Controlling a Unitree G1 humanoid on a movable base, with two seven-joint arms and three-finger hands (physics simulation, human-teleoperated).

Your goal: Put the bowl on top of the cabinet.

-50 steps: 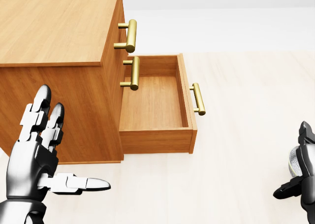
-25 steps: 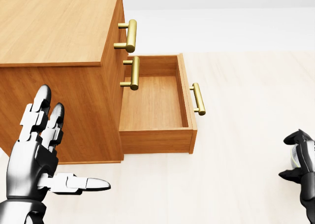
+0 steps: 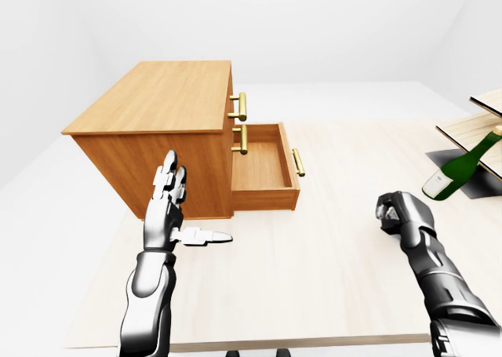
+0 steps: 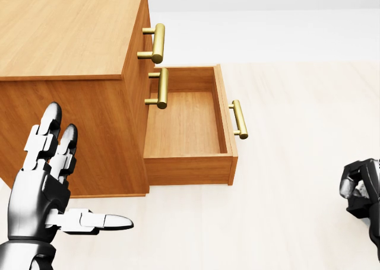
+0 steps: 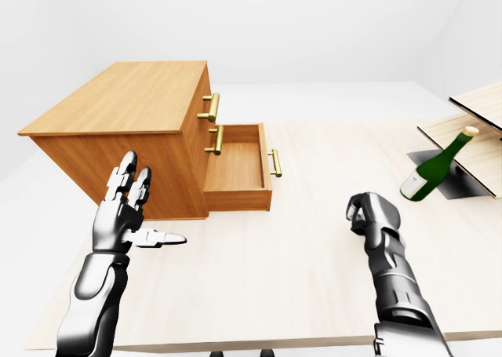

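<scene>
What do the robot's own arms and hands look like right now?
Both arms are glossy metal built from rounded, jointed segments. The left arm and left hand look bright silver, with white blocky finger segments and dark joints. The right arm and right hand render darker, gunmetal to black. No cables or markings show.

The cabinet (image 3: 157, 98), just above the left hand (image 3: 167, 216) in the left-eye view, is warm orange-brown wood with fine grain. Its handles (image 4: 158, 43) are brass-gold. The desk (image 3: 329, 255) is pale cream wood. The left hand is glossy silver and white, and the right hand (image 3: 396, 212) is dark grey and black. Right of the right hand lies a green bottle (image 3: 459, 169).
</scene>
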